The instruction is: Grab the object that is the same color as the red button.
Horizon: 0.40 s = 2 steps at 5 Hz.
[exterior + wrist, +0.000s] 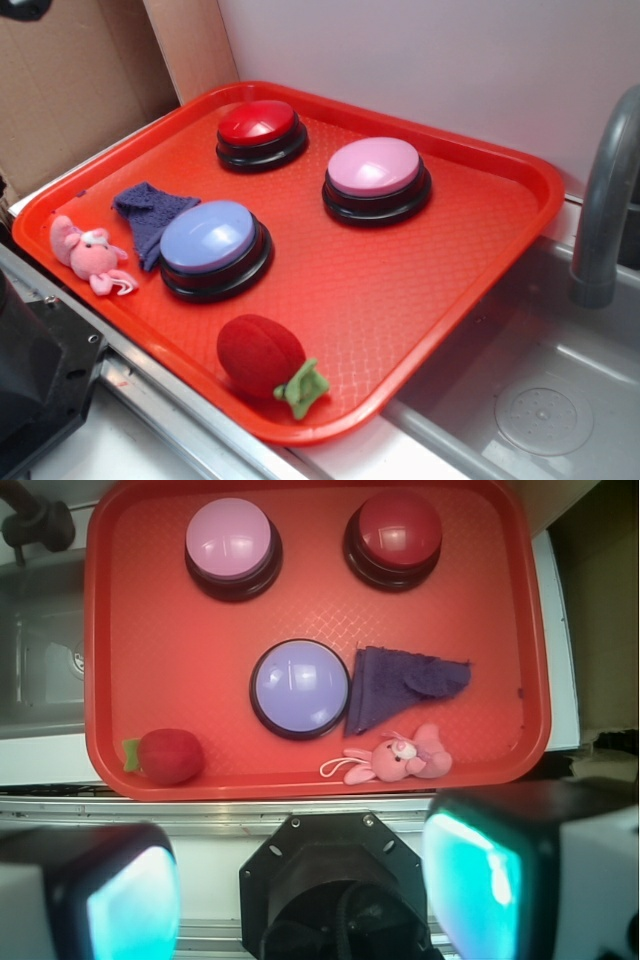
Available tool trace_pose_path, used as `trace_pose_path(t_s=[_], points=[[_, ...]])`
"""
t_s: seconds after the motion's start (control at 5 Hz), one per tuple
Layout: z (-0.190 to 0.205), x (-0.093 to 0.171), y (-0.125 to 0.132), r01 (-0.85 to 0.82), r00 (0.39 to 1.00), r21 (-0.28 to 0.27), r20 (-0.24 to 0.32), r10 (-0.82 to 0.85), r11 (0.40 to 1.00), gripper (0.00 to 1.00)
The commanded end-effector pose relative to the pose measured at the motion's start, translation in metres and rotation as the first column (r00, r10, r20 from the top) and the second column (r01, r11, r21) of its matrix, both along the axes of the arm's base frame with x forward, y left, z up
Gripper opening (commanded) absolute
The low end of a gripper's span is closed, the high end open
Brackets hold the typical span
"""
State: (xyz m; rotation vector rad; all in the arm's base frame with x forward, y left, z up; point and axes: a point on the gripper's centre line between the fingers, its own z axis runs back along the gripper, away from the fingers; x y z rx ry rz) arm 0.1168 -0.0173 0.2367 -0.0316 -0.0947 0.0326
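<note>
Two pale finger pads (125, 905) of the claw (300, 895) fill the bottom of the wrist view, spread wide apart with nothing between them, hanging off the near edge of the orange tray (300, 615) and high above it.

Nearest the claw on the tray is the red plush fruit (172, 756), the task's object. It sits in the tray's near corner, close to the rim, below and to the left of the claw's centre line in the wrist view, roughly ahead of the left pad. In the exterior view the same plush fruit (260, 354) lies on its side with its green felt stem (305, 387) pointing toward the tray's edge, so its long axis runs about parallel to the near rim. The claw would likely have to shift left and forward, then descend, with the pads closing across the rounded body and not on the stem.

The red button (394, 534) stands at the far right corner, well apart from the fruit. A pink-domed button (231, 544) sits far left, a lavender-blue button (300, 685) near the middle, with a purple cloth (395, 685) just beside it and a pink plush bunny (398, 758) near the front rim. A sink (540, 400) adjoins the tray.
</note>
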Motion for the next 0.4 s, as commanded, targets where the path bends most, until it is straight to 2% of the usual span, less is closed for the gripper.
trace_pose_path(t_s=[0.0, 0.2], points=[[0.000, 0.000, 0.000, 0.000, 1.000, 0.000, 0.000, 0.000, 1.000, 1.00], [-0.016, 0.004, -0.008, -0.026, 1.000, -0.081, 0.004, 0.027, 0.996, 1.00]])
